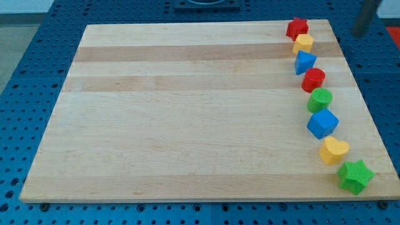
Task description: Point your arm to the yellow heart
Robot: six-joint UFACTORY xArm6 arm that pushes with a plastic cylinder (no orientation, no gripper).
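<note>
The yellow heart (333,150) lies on the wooden board (187,119) near its lower right corner, between a blue cube (322,122) above it and a green star (355,176) below it. A dark, blurred rod enters at the view's top right, and my tip (359,31) is off the board's right edge, level with the top blocks. It is far from the yellow heart and touches no block.
More blocks run in a curved line down the board's right side: a red star (297,27), a yellow pentagon-like block (304,43), a blue triangle (305,62), a red round block (313,79) and a green round block (320,99). A blue perforated table surrounds the board.
</note>
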